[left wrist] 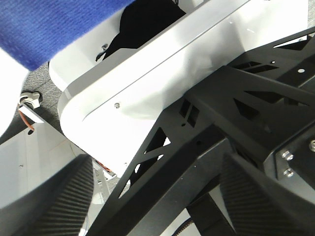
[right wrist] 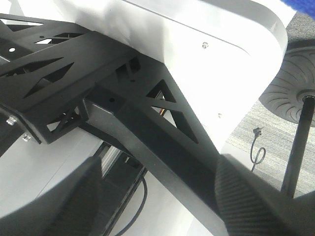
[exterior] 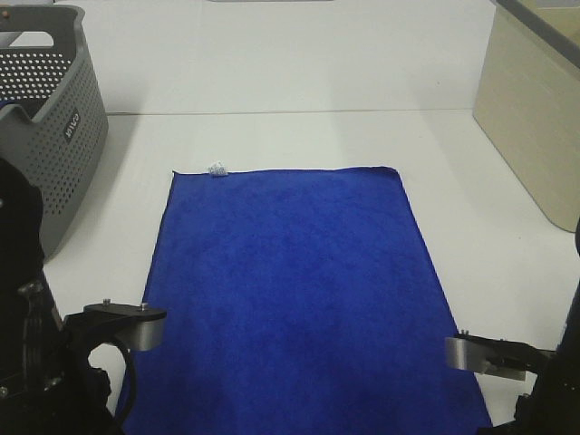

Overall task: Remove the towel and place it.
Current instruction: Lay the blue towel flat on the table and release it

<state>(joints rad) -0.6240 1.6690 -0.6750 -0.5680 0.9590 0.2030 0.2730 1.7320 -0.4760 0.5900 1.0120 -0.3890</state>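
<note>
The royal-blue towel (exterior: 299,290) lies spread flat on the white table (exterior: 299,136), its small white tag (exterior: 217,169) at the far left corner. Its near edge runs out of the exterior view. My left arm (exterior: 118,326) is at the towel's near left corner and my right arm (exterior: 489,353) at its near right corner. In the left wrist view my left gripper (left wrist: 157,196) is open with nothing between its fingers, and a strip of towel (left wrist: 49,24) shows beyond it. My right gripper (right wrist: 157,201) is open and empty too, facing the robot's black frame.
A grey perforated basket (exterior: 54,118) stands at the back left of the table. A beige box (exterior: 535,118) stands at the back right. Black frame struts (left wrist: 236,113) and a white panel (right wrist: 206,54) sit close to both grippers.
</note>
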